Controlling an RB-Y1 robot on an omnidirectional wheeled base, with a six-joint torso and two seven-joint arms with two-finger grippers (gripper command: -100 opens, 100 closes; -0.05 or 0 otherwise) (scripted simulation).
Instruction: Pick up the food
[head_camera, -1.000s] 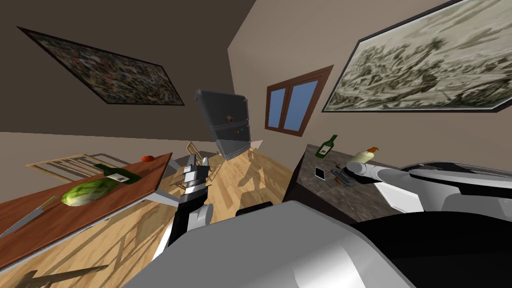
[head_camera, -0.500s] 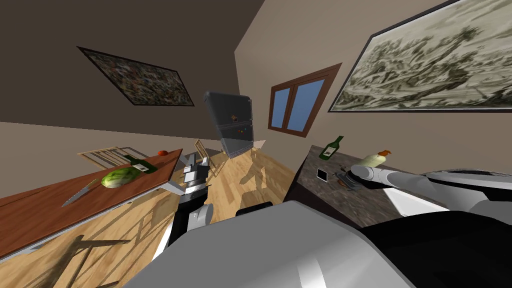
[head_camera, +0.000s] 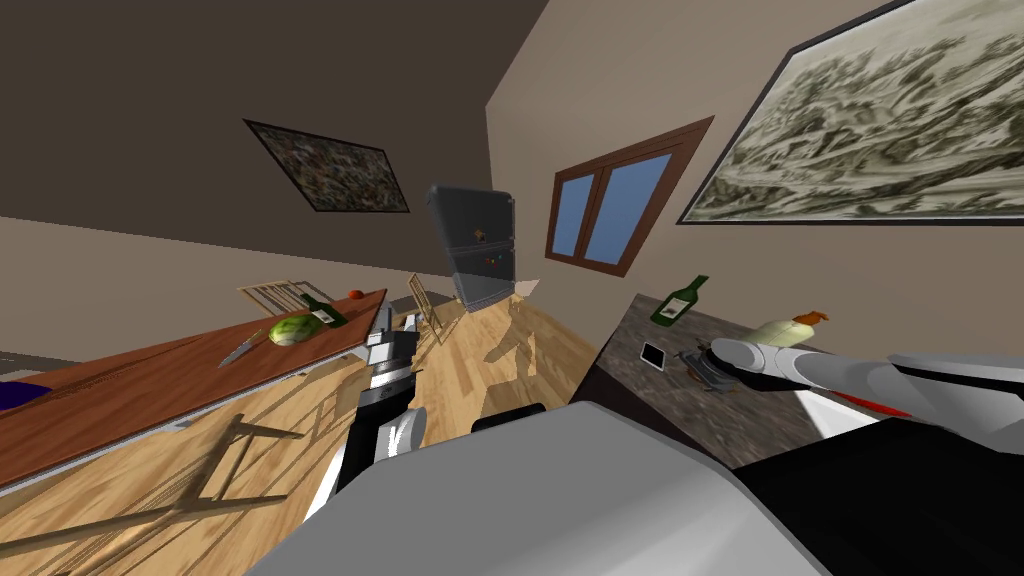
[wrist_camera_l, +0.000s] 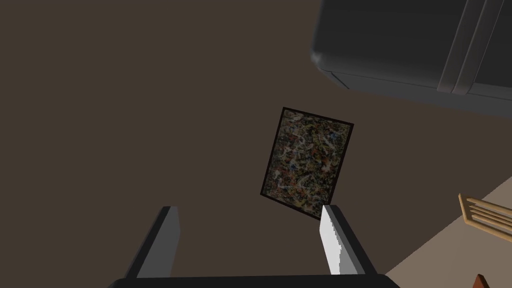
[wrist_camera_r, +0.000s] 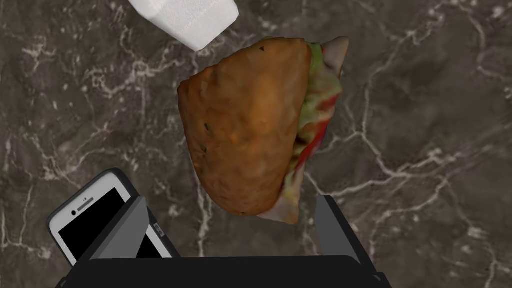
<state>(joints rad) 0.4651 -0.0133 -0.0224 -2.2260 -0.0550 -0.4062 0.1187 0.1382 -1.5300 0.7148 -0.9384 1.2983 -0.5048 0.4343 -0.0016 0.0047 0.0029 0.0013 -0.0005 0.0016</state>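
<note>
Brown taco (wrist_camera_r: 250, 125) lies by spread R jaws.

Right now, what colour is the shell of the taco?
The taco shell is orange-brown; the right wrist view shows it best.

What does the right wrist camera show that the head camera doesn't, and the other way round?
Right wrist: the taco up close, brown shell, green and red filling, ahead of the right gripper's open fingers. Head: the wooden table with lettuce, knife and bottle, the fridge, the left gripper. Both: the phone on the dark marble counter.
</note>
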